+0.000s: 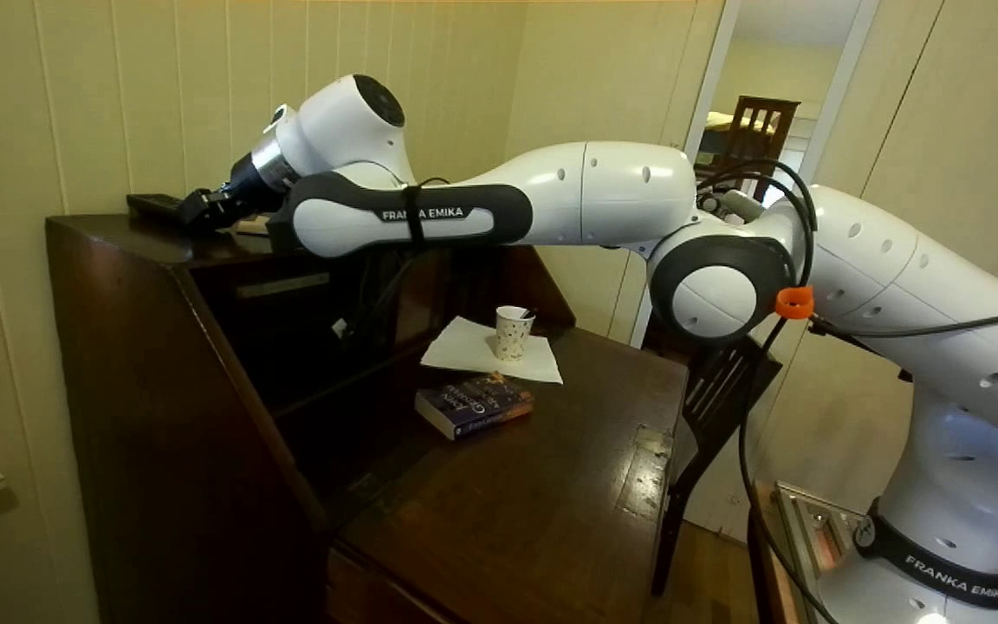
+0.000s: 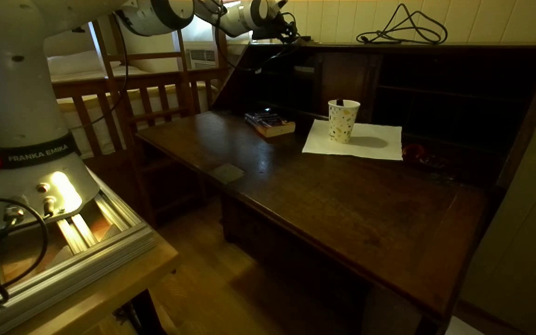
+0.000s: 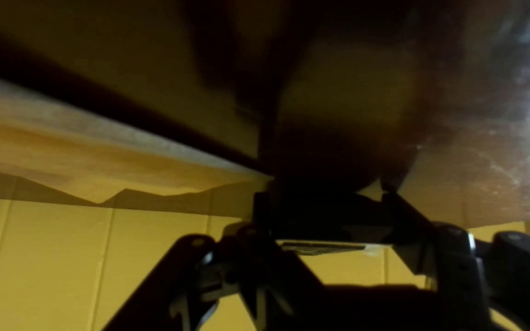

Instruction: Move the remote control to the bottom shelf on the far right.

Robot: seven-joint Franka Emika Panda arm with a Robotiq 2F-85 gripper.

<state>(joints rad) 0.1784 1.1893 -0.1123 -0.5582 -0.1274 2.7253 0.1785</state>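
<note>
- Pincer is seen at one end of the remote; whether it is clenched cannot be told, dark against dark.
- Remote is seen at an end of the desk top, above the worktop.
- Cup is stood on paper.
- Book is laid just beside the paper.
- Cable is heaped on the desk top.

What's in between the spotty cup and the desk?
A white paper sheet: it lies on the desk under the cup, in both exterior views.
</note>
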